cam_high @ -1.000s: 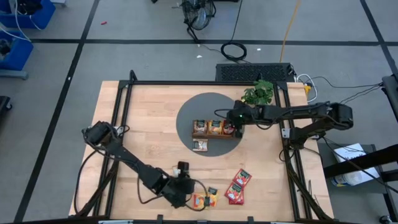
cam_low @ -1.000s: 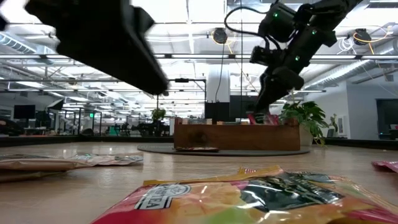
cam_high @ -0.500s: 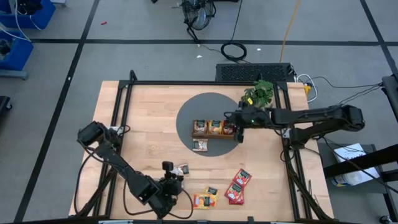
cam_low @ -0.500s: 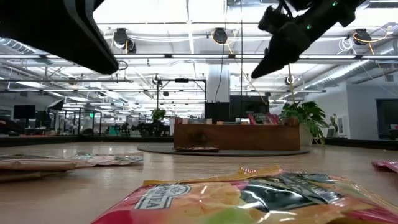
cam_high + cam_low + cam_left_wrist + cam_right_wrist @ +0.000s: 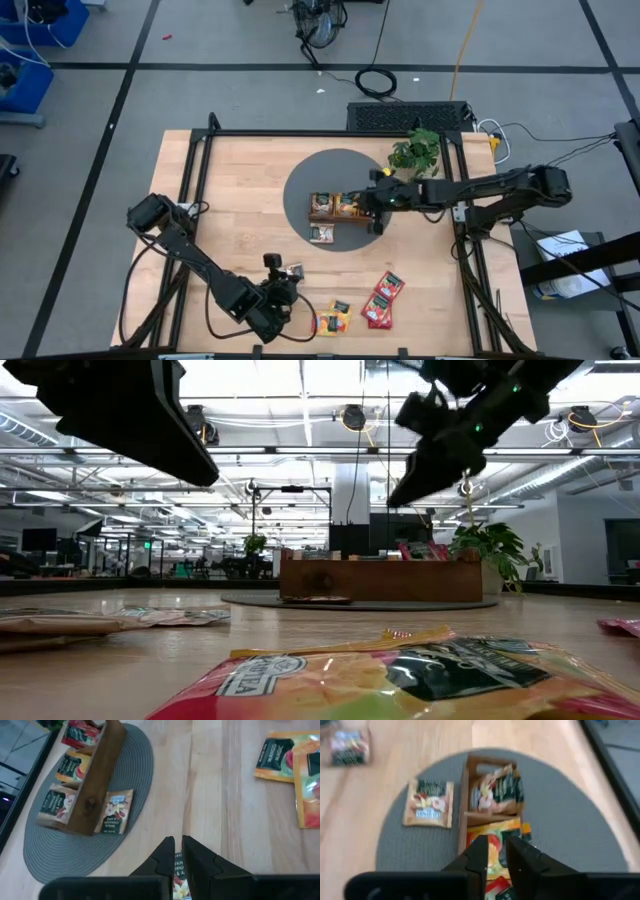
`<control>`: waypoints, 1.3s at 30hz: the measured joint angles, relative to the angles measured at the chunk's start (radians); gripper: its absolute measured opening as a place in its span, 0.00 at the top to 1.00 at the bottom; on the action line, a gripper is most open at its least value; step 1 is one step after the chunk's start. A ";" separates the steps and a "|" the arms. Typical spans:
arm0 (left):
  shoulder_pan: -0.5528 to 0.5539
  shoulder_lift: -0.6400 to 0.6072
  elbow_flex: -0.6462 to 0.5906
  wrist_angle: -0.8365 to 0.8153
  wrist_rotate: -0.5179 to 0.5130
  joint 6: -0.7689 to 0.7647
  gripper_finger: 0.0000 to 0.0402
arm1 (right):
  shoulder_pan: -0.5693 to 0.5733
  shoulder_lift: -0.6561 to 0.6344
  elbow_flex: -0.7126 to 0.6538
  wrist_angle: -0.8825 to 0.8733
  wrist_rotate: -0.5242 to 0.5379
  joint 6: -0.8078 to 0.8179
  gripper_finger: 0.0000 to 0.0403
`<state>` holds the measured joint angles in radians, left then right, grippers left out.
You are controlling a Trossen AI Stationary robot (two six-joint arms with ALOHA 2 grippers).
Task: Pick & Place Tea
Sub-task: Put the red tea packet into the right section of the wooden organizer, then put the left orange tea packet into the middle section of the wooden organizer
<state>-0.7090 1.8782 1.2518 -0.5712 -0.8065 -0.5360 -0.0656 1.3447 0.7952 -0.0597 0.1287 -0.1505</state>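
So the right gripper [image 5: 374, 203] hangs over the wooden tray [image 5: 322, 215] at about 3 o'clock on the grey mat [image 5: 300, 180], fingers nearly together with nothing between them. Tea sachets sit in all three compartments, plus a beige one [image 5: 321, 234] lying flat on the mat at the tray's 6 o'clock. Down at the table's 6 o'clock edge, the left gripper [image 5: 286, 290] hovers over a beige sachet [image 5: 178, 875]. Red sachets [image 5: 383, 299] and orange ones [image 5: 330, 319] lie loose nearby.

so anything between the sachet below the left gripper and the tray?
Bare wood from that sachet to the mat. A beige sachet lies at the tray front, and the right gripper hovers over its right end.
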 joint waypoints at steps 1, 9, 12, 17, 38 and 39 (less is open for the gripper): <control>0.000 0.000 0.000 -0.003 0.002 -0.001 0.90 | -0.001 0.018 0.000 -0.004 0.000 0.000 0.91; -0.005 0.000 -0.015 -0.001 0.003 -0.005 0.90 | -0.001 0.137 0.000 0.047 -0.002 0.005 0.98; -0.004 0.000 -0.015 0.000 0.003 -0.015 0.90 | -0.002 0.162 0.000 0.053 0.029 0.001 0.99; -0.003 0.000 -0.015 0.003 0.003 -0.015 0.90 | -0.006 0.143 -0.001 0.012 0.173 0.010 0.99; 0.006 0.000 -0.015 0.148 0.078 0.013 0.90 | 0.095 0.038 0.000 -0.004 0.120 0.117 1.00; 0.012 0.000 -0.015 0.198 0.127 0.057 0.90 | 0.117 0.028 0.000 -0.002 0.064 0.144 1.00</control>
<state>-0.6966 1.8786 1.2366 -0.3737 -0.6798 -0.4788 0.0516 1.3727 0.7948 -0.0613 0.1928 -0.0062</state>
